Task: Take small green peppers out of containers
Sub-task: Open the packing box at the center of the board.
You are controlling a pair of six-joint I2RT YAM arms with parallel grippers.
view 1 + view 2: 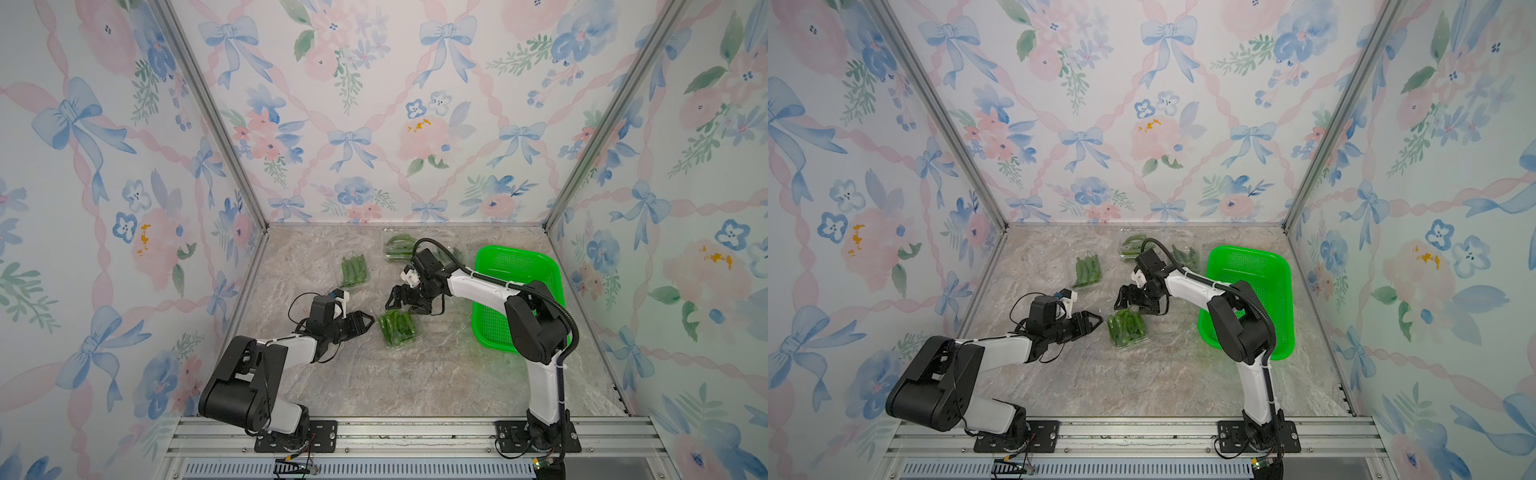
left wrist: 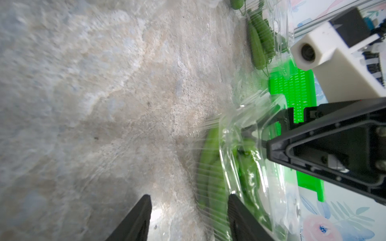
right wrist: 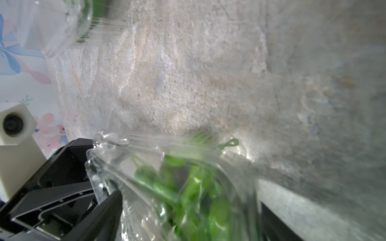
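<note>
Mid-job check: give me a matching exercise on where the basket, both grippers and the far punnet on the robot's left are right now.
Things:
1. green basket
2. right gripper
3. left gripper
4. far-left punnet of peppers

Places and states:
A. jaws astride one end of the near punnet
B. alone, no gripper near it
C. open beside the near punnet, holding nothing
D. partly behind the right arm

Pairs: 1-D, 2-A, 3-C, 4-B
</note>
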